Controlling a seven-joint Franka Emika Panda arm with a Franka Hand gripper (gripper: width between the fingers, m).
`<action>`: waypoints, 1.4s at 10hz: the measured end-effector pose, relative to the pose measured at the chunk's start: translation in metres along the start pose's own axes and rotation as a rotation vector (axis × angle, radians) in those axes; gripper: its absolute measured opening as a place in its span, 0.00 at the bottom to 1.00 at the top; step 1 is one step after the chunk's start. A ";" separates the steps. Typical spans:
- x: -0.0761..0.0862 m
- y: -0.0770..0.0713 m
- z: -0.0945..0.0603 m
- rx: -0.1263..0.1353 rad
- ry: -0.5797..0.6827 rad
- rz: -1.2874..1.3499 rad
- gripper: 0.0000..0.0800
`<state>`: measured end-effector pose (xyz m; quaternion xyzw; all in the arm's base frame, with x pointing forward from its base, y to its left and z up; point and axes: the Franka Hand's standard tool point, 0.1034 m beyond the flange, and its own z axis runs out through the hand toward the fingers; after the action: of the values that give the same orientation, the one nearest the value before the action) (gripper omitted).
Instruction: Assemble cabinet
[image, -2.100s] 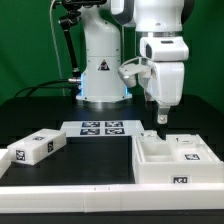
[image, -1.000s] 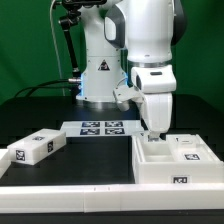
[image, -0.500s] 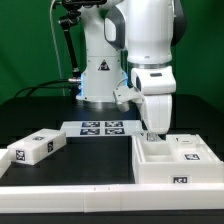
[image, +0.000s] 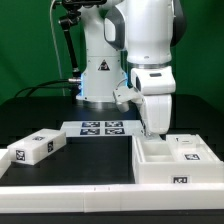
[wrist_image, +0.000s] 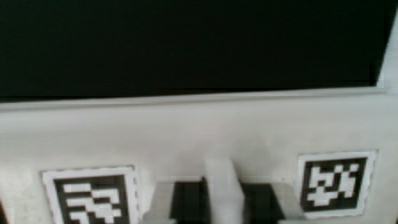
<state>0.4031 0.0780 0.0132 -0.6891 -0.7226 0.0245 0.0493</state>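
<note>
The cabinet (image: 176, 166), a large white box with recessed tagged panels, lies at the exterior view's right front. My gripper (image: 152, 134) is lowered onto its back left wall. In the wrist view the cabinet (wrist_image: 196, 125) fills the lower half, with one tag (wrist_image: 89, 196) on each side. My gripper (wrist_image: 222, 202) straddles a thin white upright wall. The dark fingers (wrist_image: 185, 202) lie close against both faces of it, so they look shut on it.
A loose white block with tags (image: 35, 148) lies at the exterior view's left front. The marker board (image: 100, 127) lies in the middle, behind it the white robot base (image: 100, 75). A white rim (image: 70, 186) runs along the table's front.
Since 2.1 s ago the arm has come down and moved toward the exterior view's left, onto the cabinet's back wall. Over the last second the gripper closed.
</note>
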 end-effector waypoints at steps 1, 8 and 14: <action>0.000 0.000 0.000 0.000 0.000 0.000 0.09; 0.003 -0.007 -0.037 -0.009 -0.049 0.077 0.09; -0.003 -0.003 -0.055 -0.020 -0.070 0.082 0.09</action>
<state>0.4062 0.0728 0.0679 -0.7175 -0.6950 0.0435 0.0159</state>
